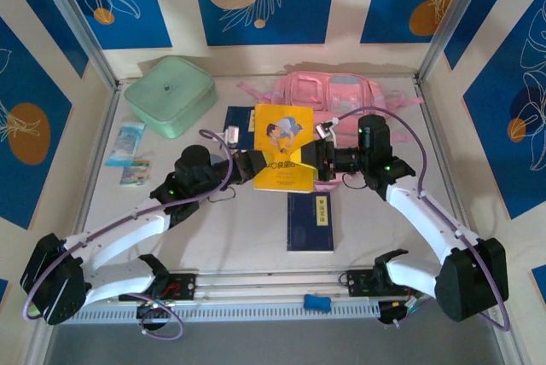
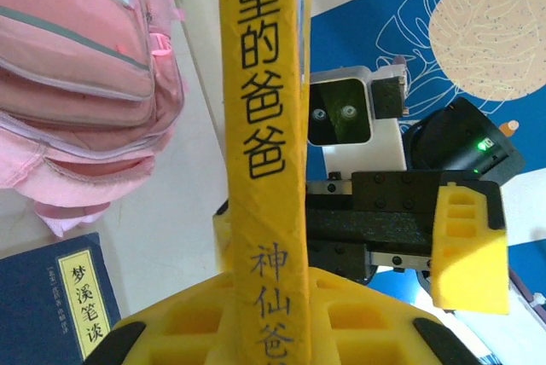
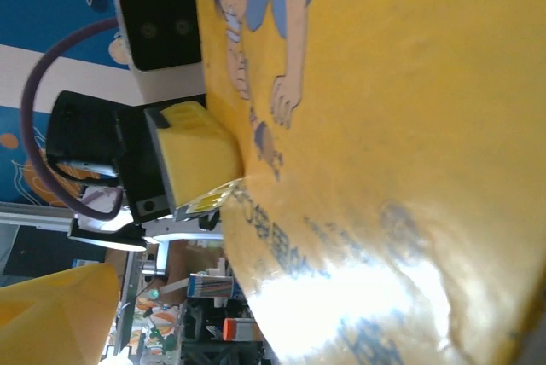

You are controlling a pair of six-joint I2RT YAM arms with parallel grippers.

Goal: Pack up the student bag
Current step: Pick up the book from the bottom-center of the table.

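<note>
A yellow book (image 1: 286, 139) with a cartoon cover hangs above the middle of the table. My left gripper (image 1: 253, 165) is shut on its lower left edge; in the left wrist view the spine (image 2: 264, 84) rises straight up from between the yellow pads (image 2: 196, 322). On the book's right side my right gripper (image 1: 317, 156) stands open, one finger (image 2: 467, 246) well away from the book and the other just behind the spine. The book's cover (image 3: 384, 126) is very close in the right wrist view. The student bag (image 1: 328, 92), pink, lies at the back of the table beyond the book (image 2: 77, 66).
A mint green zip case (image 1: 171, 95) sits at the back left. One dark blue book (image 1: 311, 220) lies flat in front of the arms (image 2: 72, 305), another (image 1: 239, 118) beside the bag. Two small packets (image 1: 128, 147) lie at the left edge.
</note>
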